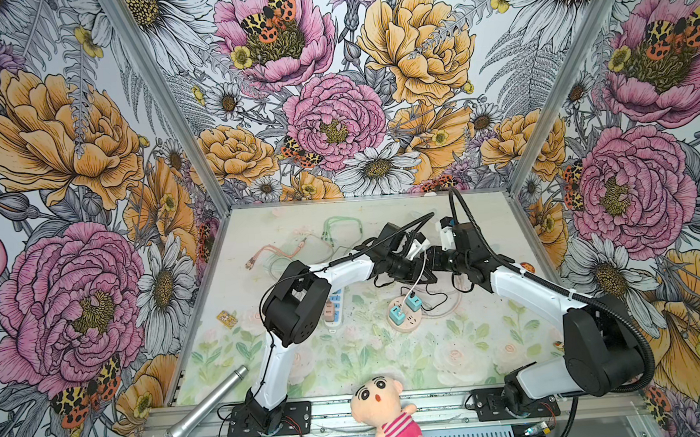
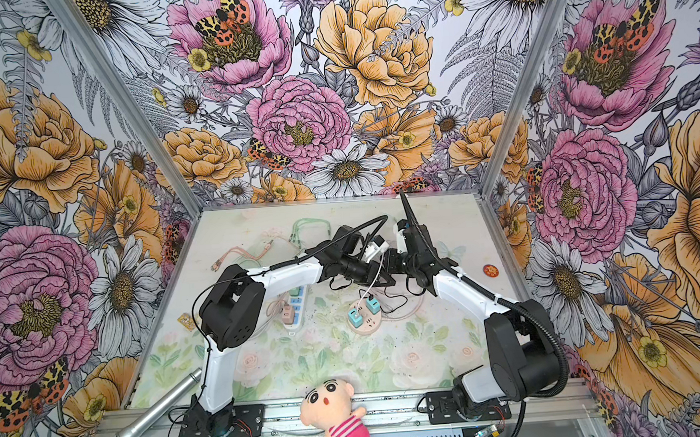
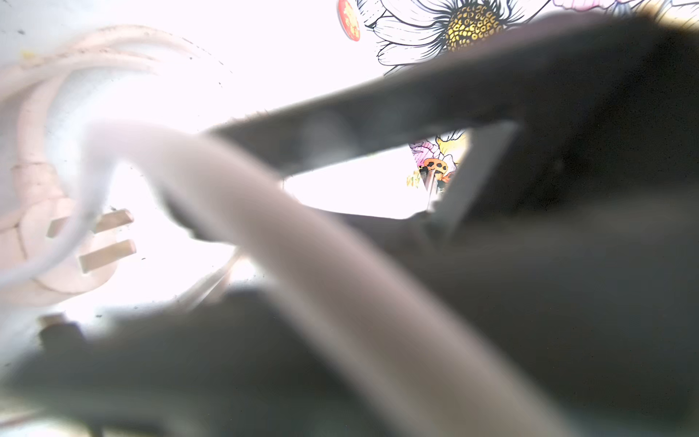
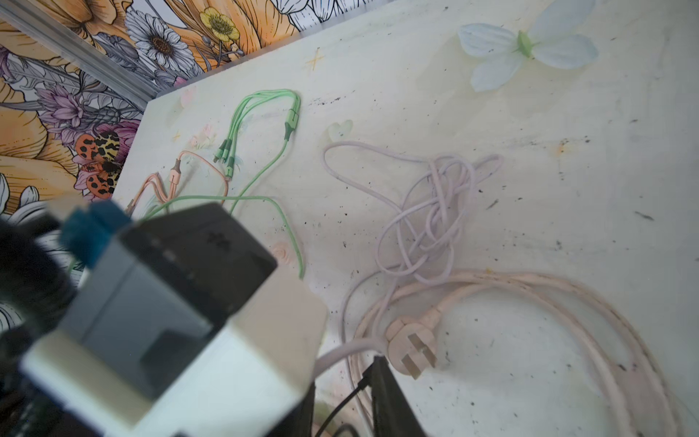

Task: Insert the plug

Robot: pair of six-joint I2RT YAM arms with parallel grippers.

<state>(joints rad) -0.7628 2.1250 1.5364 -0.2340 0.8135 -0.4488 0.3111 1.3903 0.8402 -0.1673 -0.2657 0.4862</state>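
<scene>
A round pink socket (image 1: pixel 404 320) lies mid-table in both top views with two teal chargers (image 1: pixel 413 303) standing in it. A thin white cable (image 1: pixel 415 284) rises from the chargers to where my two grippers meet; its plug end is too small to make out. My left gripper (image 1: pixel 420 267) has the blurred white cable (image 3: pixel 287 242) running across its jaws. My right gripper (image 4: pixel 346 378) stands open beside that cable, with nothing pinched. A pink two-prong mains plug (image 4: pixel 412 346) lies loose on the table just past it.
A white power strip (image 1: pixel 335 310) sits under the left arm. Green cables (image 4: pixel 264 113), an orange cable (image 4: pixel 177 170) and a tangled lilac cable (image 4: pixel 427 212) lie at the back. Along the front edge are a microphone (image 1: pixel 203 407) and a plush doll (image 1: pixel 387 413).
</scene>
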